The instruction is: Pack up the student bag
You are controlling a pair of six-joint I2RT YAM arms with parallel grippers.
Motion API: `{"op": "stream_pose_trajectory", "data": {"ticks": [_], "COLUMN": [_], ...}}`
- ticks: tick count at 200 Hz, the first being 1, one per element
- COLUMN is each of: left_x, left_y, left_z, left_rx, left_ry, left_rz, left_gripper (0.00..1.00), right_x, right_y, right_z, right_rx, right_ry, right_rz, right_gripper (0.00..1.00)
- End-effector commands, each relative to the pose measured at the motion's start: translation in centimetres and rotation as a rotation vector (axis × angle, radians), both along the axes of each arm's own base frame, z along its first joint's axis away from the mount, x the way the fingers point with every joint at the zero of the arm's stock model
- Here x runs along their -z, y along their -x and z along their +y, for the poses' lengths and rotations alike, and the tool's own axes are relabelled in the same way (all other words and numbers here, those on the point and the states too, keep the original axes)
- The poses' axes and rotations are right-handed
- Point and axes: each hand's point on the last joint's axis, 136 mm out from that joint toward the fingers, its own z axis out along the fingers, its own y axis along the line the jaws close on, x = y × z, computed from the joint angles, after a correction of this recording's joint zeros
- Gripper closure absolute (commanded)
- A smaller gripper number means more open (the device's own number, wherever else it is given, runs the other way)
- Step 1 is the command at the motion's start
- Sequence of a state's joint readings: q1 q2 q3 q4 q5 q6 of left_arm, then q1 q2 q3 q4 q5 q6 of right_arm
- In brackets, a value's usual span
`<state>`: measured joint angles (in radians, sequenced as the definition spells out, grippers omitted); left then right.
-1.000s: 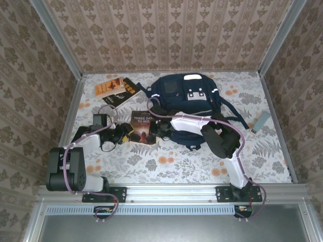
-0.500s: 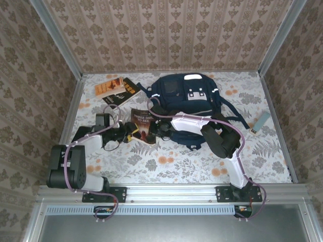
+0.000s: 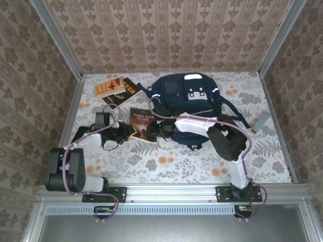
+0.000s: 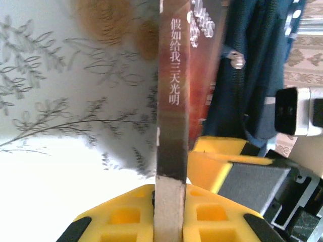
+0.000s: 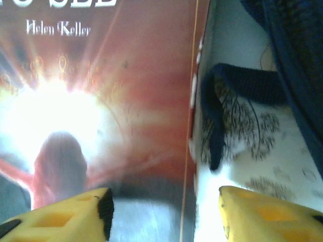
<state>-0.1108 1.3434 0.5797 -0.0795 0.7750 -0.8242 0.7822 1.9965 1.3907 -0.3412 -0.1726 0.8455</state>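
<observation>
left hand (image 4: 169, 218): clamps book (image 4: 174, 126) spine | right hand (image 5: 164, 214): spread astride book edge

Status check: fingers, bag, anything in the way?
Left fingers shut on book spine. Right fingers open astride its edge. Student bag behind, book outside. Strap loose alongside.

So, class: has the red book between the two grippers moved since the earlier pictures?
Yes, slightly. The red book has shifted away from the arm bases, towards the orange and black books at the far left, and has turned a little.
</observation>
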Motion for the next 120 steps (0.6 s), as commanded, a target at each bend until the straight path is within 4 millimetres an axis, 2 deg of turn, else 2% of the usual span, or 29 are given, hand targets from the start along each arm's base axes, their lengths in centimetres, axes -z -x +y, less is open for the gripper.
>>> {"op": "stream_pose_trajectory", "data": {"ticks": [1, 14, 29, 67, 92, 120], "left_x": [-5.5, -8.1, -11.0, -17.8, -20.7, -22.9], "left_y": [-2.0, -2.4, -2.9, -4.5, -5.5, -6.4], "left_z": [0.5, 0.5, 0.6, -0.1, -1.4, -2.2], "left_rx": [-0.016, -0.031, -0.061, -0.158, -0.209, -0.273], "left_ry": [-0.008, 0.002, 0.02, 0.132, 0.184, 0.224], "left_rz": [-0.197, -0.271, -0.352, -0.518, -0.58, -0.625], "left_gripper": [0.92, 0.93, 0.93, 0.92, 0.92, 0.92], "right_x": [-6.6, -8.5, -10.2, -15.0, -17.3, -18.3], "right_y": [-0.3, -0.3, -0.4, -1.0, -1.5, -2.3], "right_z": [-0.7, -1.5, -2.3, -3.0, -1.6, -0.2], "right_rx": [-0.033, -0.017, 0.024, 0.157, 0.205, 0.282], "right_ry": [-0.087, -0.118, -0.183, -0.504, -0.718, -0.926], "right_rz": [-0.144, -0.188, -0.22, -0.264, -0.235, -0.169], "right_gripper": [0.26, 0.18, 0.14, 0.04, 0.01, 0.0]}}
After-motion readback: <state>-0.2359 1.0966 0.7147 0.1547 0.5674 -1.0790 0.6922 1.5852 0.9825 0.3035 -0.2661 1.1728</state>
